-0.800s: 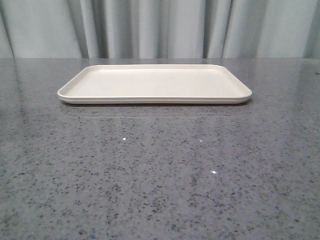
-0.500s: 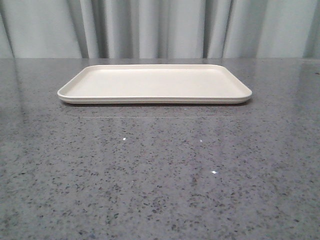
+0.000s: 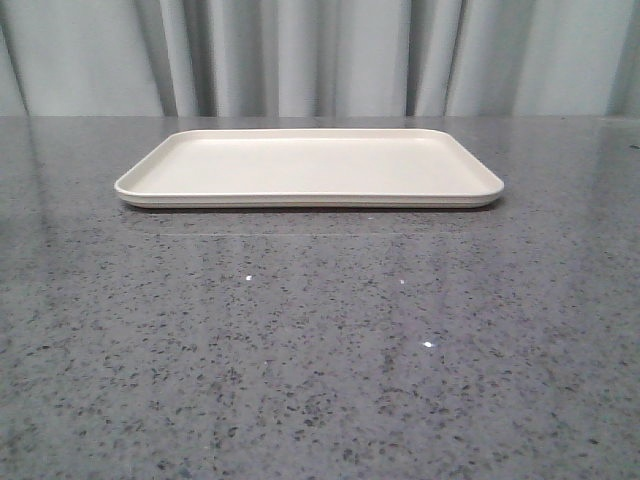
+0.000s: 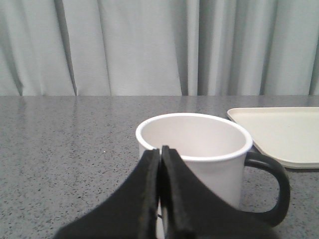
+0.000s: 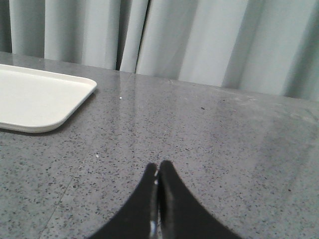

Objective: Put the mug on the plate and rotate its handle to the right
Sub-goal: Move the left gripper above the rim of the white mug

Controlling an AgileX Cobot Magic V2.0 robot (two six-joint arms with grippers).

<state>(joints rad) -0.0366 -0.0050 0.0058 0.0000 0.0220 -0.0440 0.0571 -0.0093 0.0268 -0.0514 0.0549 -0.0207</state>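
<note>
1. Mug [image 4: 199,154], white and upright, stands on the grey speckled bench [image 3: 320,350], seen only from the left wrist camera, its open mouth showing a bare interior.
2. Handle [image 4: 271,189], a glossy black loop, juts from the mug's side toward the plate [image 4: 284,132].
3. Plate, a cream rectangular tray with a low rim, lies flat on the bench near the mug but apart from it, with nothing on it in the front view.
4. Left gripper [image 4: 161,152] sits just in front of the mug's near rim, black fingers pressed together, gripping nothing.
5. Right gripper [image 5: 158,174] hangs over bare bench beside the plate's corner, likewise closed and empty.
6. Pale pleated curtain [image 3: 320,55] backs the bench.
</note>
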